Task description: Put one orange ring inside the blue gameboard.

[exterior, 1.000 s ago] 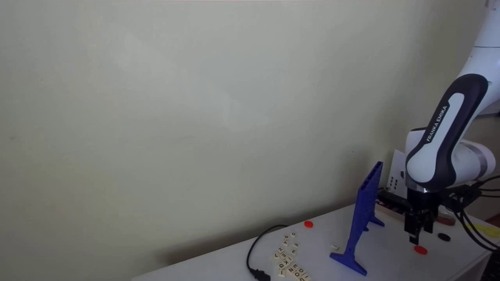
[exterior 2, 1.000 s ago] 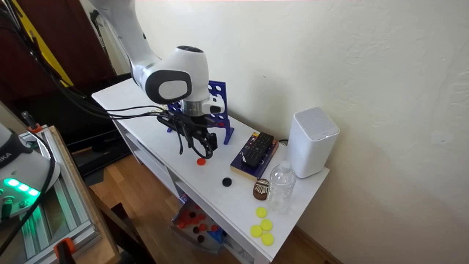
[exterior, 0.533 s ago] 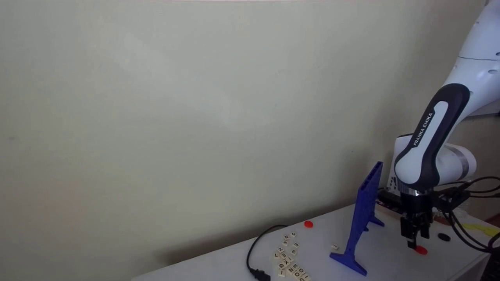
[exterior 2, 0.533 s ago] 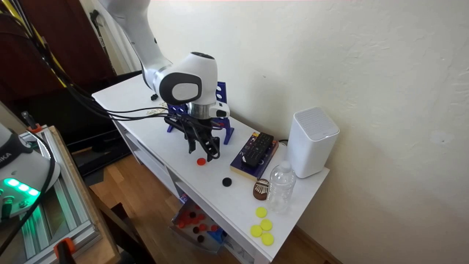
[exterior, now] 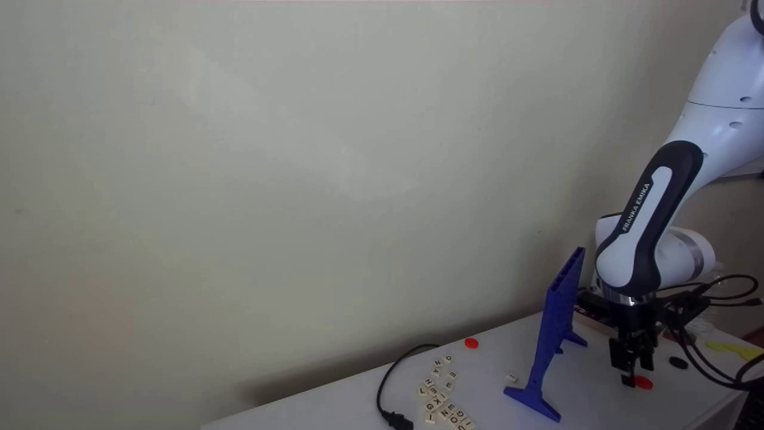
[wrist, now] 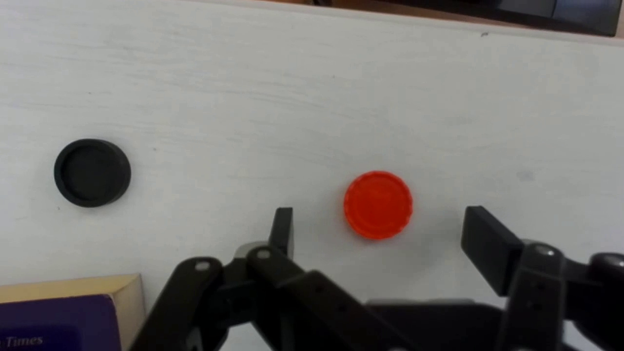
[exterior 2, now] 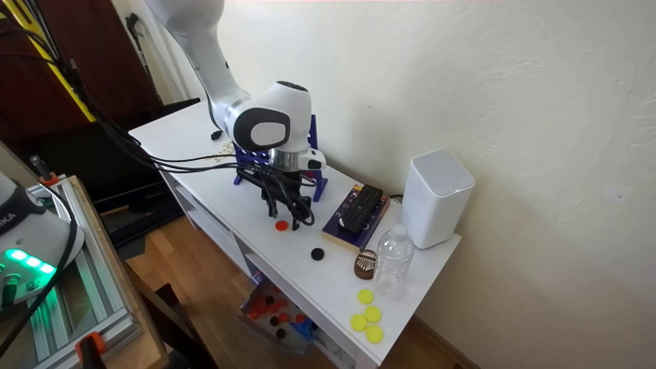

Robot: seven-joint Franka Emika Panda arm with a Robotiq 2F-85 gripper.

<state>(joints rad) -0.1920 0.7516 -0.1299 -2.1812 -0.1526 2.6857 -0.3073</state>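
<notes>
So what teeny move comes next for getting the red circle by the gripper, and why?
Probably ease a tiny bit lower before squeezing. In the wrist view, the gripper is open, with the red circle showing between its fingers, touching neither. The circle lies flat on the white table, so they likely must get low beside it.

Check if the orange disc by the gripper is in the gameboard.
Out: both exterior views show the orange disc on the table, apart from the gameboard.

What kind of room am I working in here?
Probably a home, perhaps a living room: a remote control lies on a book, and a blue gameboard and loose letter tiles are out too.
</notes>
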